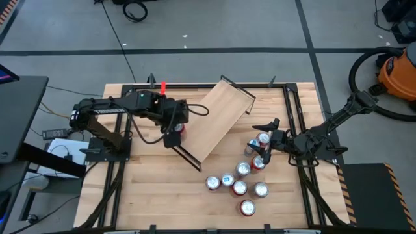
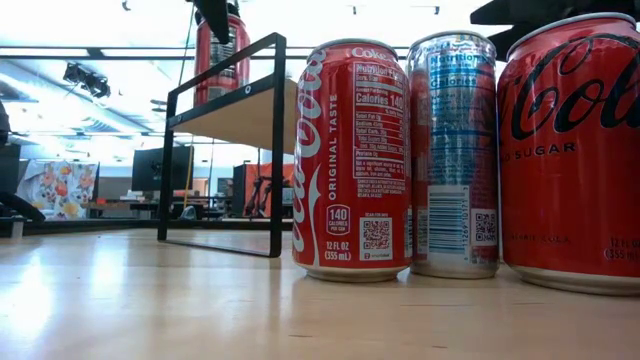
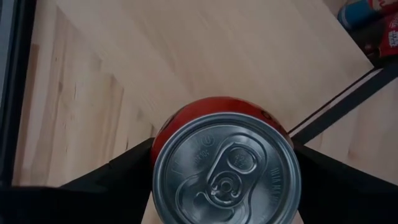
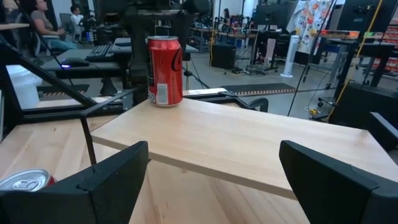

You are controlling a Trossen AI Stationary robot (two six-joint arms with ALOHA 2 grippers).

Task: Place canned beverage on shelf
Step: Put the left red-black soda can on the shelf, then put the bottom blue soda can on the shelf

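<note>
The red can is clamped by the left tool and stood at the shelf end. If released carelessly, it could be tipped off the edge. The right tool is held apart near the spare cans.

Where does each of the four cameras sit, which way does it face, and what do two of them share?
High: above the table, looking down on both arms and the shelf.
Low: at tabletop height, facing the cans; the arms hang at the top.
Left wrist: over the red can held in the left pincer.
Right wrist: past the open right pincer, across the shelf.
Shared: both wrist views show the red can.
</note>
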